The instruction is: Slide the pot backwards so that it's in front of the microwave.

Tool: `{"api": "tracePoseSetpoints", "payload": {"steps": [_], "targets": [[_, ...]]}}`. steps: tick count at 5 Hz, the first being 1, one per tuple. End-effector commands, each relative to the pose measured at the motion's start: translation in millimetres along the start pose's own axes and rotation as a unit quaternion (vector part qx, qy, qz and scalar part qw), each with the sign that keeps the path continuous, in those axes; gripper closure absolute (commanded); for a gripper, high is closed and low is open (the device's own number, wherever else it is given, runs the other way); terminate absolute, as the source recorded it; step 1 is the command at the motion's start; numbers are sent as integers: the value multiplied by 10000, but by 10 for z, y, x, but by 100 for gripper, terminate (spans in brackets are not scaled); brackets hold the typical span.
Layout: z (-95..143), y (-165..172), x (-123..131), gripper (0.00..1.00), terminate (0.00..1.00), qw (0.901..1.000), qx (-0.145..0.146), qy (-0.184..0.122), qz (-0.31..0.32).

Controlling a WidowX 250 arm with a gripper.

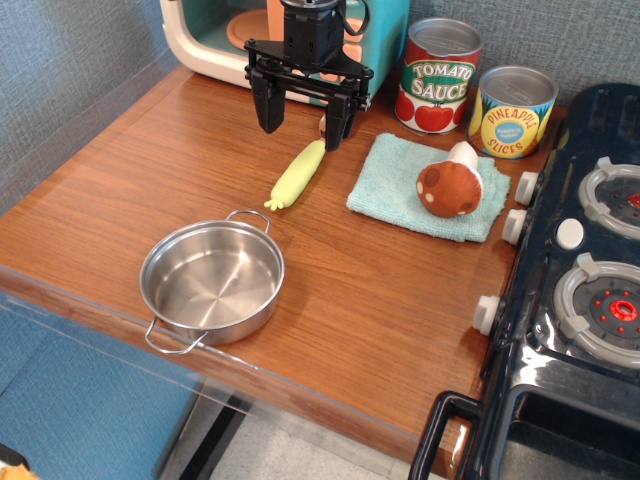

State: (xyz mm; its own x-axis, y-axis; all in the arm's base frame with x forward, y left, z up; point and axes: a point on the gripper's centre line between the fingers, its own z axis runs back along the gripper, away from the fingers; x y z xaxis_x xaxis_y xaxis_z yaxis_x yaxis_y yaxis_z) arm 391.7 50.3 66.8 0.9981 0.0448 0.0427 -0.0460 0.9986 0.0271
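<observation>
My black two-fingered gripper [305, 118]: released, empty, hovering far | shallow shiny steel pot [212, 283]: near-left table edge, untouched, well apart from teal-and-cream toy microwave [205, 40] | yellow-green object [297, 174] lies between, possibly obstructing slide.

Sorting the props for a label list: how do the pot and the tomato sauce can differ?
The pot is wide, shallow, open and bare steel; the tomato sauce can is taller, narrower, closed and wears a red label. The pot sits near the front edge, the can at the back wall. Both are round metal.

Wooden table [380, 310] (pot [212, 284], towel [392, 190])
</observation>
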Motion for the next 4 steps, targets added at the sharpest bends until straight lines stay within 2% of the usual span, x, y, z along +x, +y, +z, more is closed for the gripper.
{"api": "tracePoseSetpoints", "payload": {"steps": [1,2,3,4], "targets": [[0,0,0,0,0,10000,0,0,0],[160,-89,62,0,0,9996,-149,-211,-72],[332,-186,9,0,0,9985,-121,-476,-224],[483,-260,-265,0,0,9965,-33,-717,-418]]}}
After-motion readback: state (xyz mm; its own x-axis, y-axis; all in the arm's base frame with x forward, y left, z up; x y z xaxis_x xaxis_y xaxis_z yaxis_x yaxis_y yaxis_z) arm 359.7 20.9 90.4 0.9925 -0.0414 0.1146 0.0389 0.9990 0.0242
